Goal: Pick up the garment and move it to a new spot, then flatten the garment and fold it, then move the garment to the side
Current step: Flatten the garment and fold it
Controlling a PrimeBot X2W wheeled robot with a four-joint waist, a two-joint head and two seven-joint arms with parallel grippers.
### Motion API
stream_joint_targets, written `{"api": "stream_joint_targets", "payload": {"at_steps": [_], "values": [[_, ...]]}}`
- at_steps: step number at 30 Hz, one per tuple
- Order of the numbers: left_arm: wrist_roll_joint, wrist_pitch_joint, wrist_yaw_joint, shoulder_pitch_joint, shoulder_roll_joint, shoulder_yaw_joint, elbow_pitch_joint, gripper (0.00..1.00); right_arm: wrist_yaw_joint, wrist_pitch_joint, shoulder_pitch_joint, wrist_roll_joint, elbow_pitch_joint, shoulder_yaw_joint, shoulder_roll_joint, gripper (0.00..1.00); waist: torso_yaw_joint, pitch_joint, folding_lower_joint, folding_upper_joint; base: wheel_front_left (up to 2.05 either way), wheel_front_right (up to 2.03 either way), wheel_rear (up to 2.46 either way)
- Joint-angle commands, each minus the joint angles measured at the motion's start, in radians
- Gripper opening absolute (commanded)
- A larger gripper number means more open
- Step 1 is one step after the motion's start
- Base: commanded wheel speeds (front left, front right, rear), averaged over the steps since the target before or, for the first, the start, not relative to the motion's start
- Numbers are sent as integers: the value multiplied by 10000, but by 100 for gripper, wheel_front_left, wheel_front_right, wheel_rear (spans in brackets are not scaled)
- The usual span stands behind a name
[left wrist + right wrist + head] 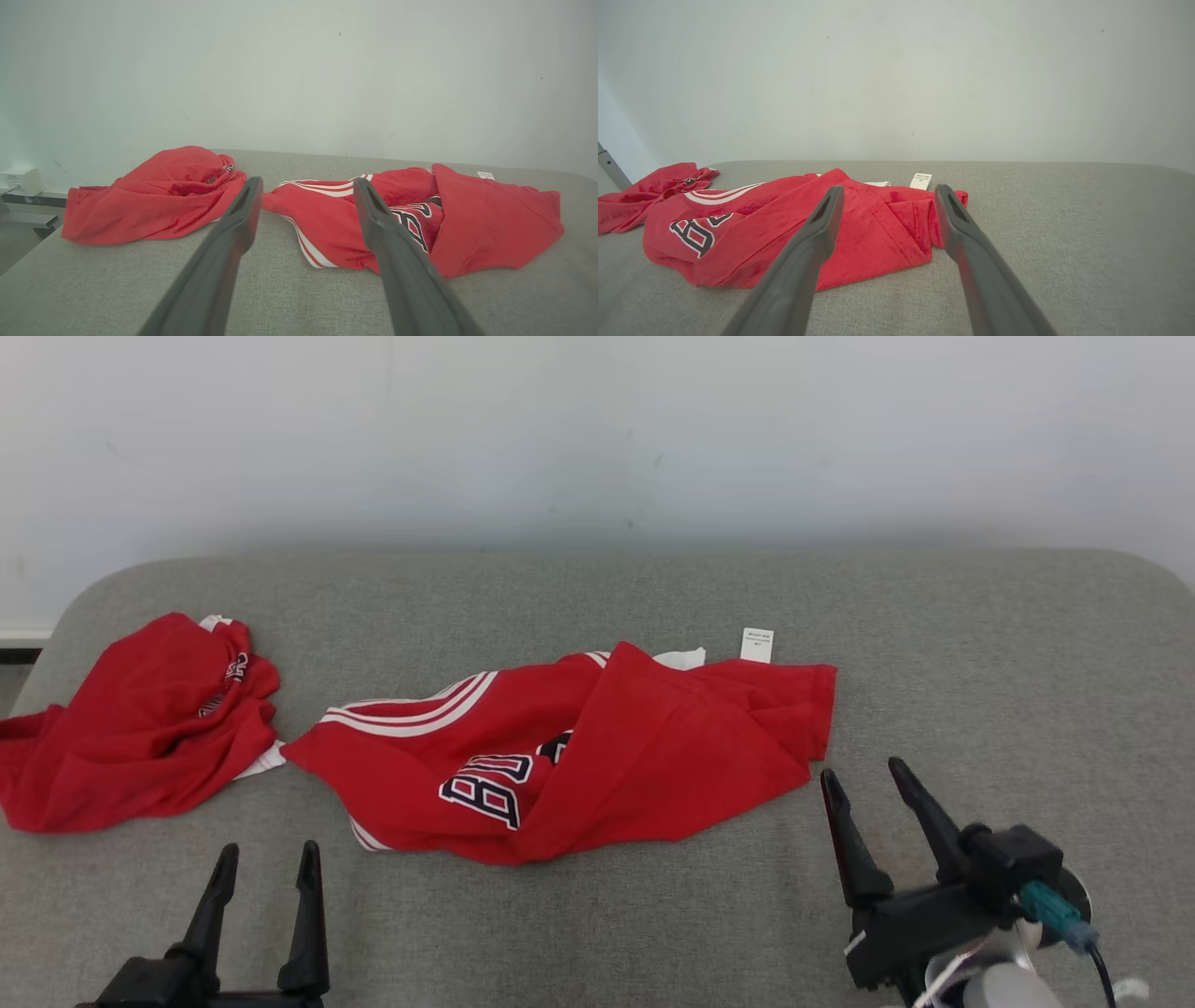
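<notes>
The red jersey lies crumpled in the middle of the grey bench. Its long axis runs from left to right across the head view, with the white-striped end at the left and a small white label at the upper right. The right end effector stands at the lower right of the frame, its two fingers spread wide and holding nothing. Its tips point up, just beside the lower right corner of the jersey, so this arm is the nearer one. The left end effector is at the lower left, also spread wide and empty, and a strip of bare bench separates it from the striped end. A second red garment, bunched, lies at the far left, almost touching the jersey. I judge that the pick-up is not yet begun, and that the right corner offers the easier first hold.
</notes>
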Motion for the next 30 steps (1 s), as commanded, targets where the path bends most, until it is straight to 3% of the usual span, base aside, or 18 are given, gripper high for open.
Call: {"api": "stream_joint_targets", "payload": {"at_steps": [1,14,26,28,29,30], "values": [[169,-8,-139,-223,-169,37,58,100,35,92,-691,8,337,220,-266,100,444,371,0,0,0,0,0],[410,-8,-624,-1020,-758,17,407,100,34,911,-4391,282,3391,1437,-1260,100,1833,1491,0,0,0,0,0],[450,-8,-851,-1413,-1013,-180,731,100,32,1278,-5857,811,6233,2674,-1565,100,2504,1788,0,0,0,0,0],[451,-8,-843,-1428,-1023,-185,743,100,32,1324,-5994,978,6538,2821,-1505,19,2516,1804,0,0,0,0,0],[454,-8,-853,-1432,-1031,-189,749,100,32,1254,-6060,1046,6637,2896,-1493,0,2513,1803,0,0,0,0,0],[462,-8,-853,-1426,-1034,-185,760,100,31,1144,-6088,1152,6728,2948,-1467,0,2495,1781,0,0,0,0,0]]}}
